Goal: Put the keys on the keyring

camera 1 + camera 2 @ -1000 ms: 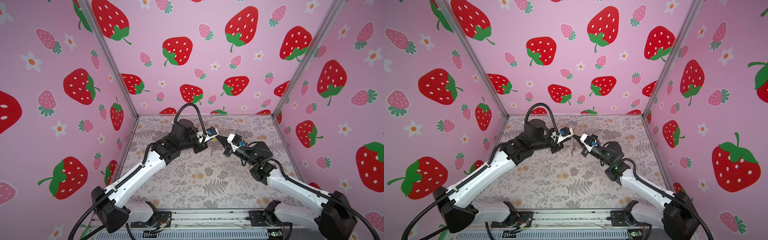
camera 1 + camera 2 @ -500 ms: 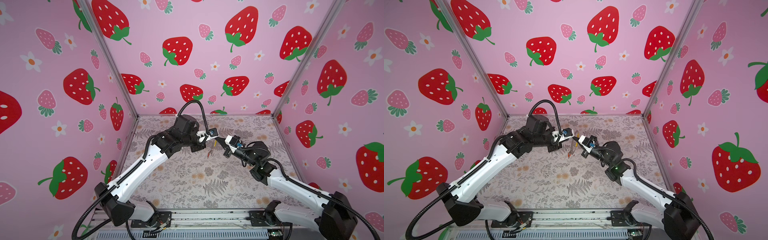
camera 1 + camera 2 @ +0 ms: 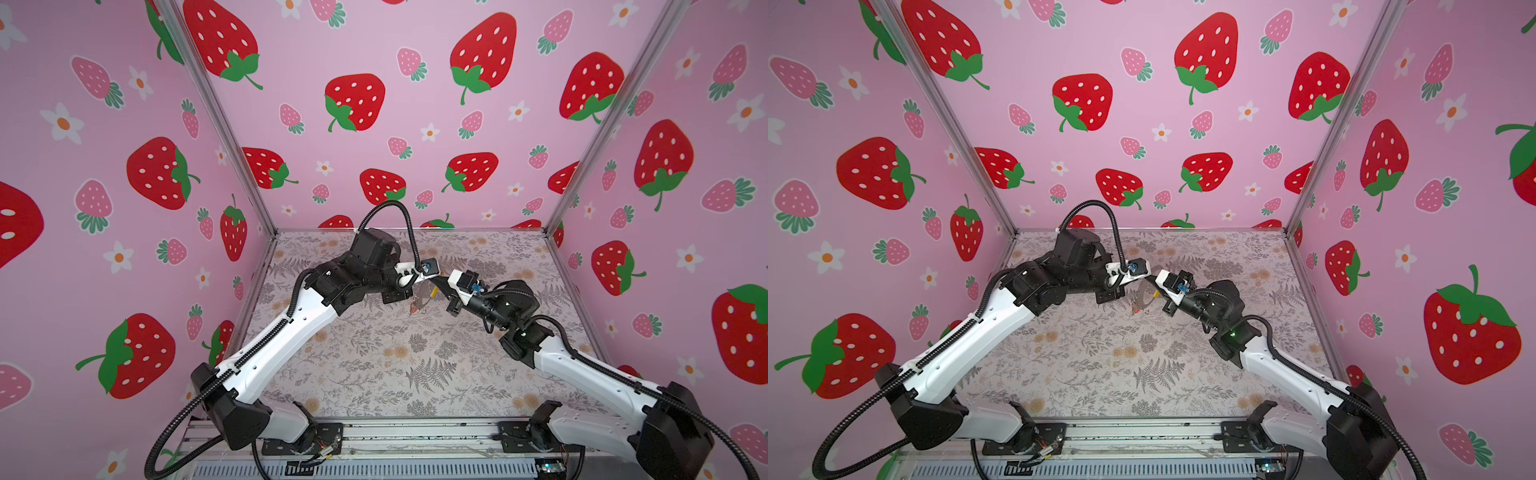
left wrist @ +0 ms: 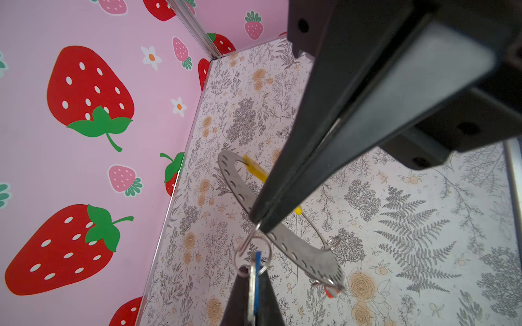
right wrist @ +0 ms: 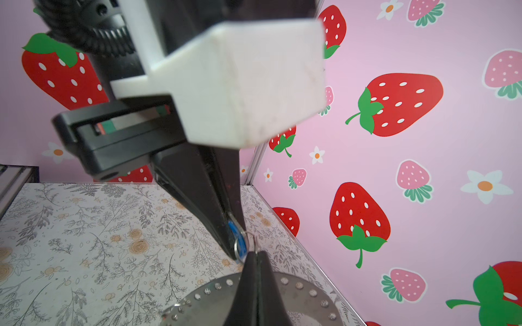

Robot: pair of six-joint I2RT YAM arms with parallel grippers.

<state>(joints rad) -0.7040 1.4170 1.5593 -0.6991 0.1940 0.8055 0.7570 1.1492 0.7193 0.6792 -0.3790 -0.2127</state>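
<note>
Both grippers meet in mid-air over the far middle of the floral mat. The keyring (image 4: 299,251), a grey hoop with a flat perforated part and a yellow segment (image 4: 254,168), hangs from my right gripper (image 5: 254,255), which is shut on it. In both top views the keyring (image 3: 423,296) (image 3: 1144,297) dangles between the arms. My left gripper (image 4: 254,278) is shut on the blue-tagged key (image 4: 257,271), whose small split ring (image 4: 252,254) touches the right gripper's tip (image 4: 260,224). I cannot tell whether that ring is threaded onto the hoop. A red tag (image 4: 329,292) hangs at the hoop's lower end.
The floral mat (image 3: 374,365) is boxed in by pink strawberry walls (image 3: 374,104) on three sides, with metal corner posts (image 3: 224,124). A metal rail (image 3: 395,432) carrying both arm bases runs along the front edge.
The left arm's elbow and forearm have swung up and to the right. Its gripper stays close against the right gripper. The right arm has barely moved, but the hanging keyring has turned.
</note>
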